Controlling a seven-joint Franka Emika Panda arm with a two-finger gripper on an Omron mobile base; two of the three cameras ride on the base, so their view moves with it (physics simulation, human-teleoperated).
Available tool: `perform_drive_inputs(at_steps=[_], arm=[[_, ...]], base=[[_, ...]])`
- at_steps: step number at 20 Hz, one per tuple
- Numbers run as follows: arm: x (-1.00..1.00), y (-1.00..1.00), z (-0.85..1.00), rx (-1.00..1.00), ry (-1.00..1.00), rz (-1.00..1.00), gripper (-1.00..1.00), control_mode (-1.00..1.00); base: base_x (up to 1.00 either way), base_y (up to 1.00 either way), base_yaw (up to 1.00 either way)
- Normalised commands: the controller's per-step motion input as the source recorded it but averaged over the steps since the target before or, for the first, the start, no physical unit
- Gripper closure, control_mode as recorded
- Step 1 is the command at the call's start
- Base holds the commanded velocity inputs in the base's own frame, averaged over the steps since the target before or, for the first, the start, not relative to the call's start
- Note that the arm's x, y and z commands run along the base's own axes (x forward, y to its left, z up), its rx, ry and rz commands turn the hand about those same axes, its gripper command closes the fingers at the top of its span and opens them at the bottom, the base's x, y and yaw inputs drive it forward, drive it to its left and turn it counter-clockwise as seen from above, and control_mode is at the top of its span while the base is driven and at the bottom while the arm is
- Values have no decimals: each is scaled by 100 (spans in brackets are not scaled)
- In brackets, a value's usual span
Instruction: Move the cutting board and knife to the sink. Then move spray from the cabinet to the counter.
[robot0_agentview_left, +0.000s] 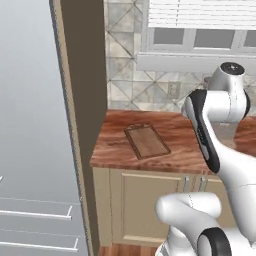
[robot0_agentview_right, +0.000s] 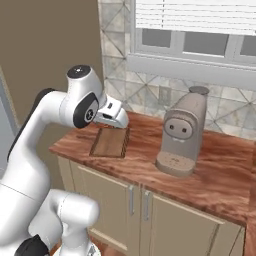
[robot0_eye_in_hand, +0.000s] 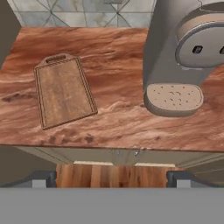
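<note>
From the left base view the white arm looms closest, rising above the tabletop (robot0_agentview_left: 175, 145), and beyond it the cutting board (robot0_agentview_left: 147, 141) lies flat near the tabletop's left end, untouched. Over to the right base view: the gripper (robot0_agentview_right: 114, 116) appears over the board's far edge, with the coffee machine (robot0_agentview_right: 182, 132) well apart to the right. Hand view now: the fingers (robot0_eye_in_hand: 43, 179) stand wide apart, holding nothing, above the front edge. To do this well, I'd say swing left over the board, line up across its narrow width, then descend.
</note>
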Motion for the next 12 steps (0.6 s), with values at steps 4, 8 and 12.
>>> perform_drive_inputs(at_steps=[4,8,12], arm=[[0,0,0,0,0,0,-100,100],[0,0,0,0,0,0,-100,100],[0,0,0,0,0,0,-100,100]], base=[[9,-65,12],[29,-14,17],[20,-31,26]])
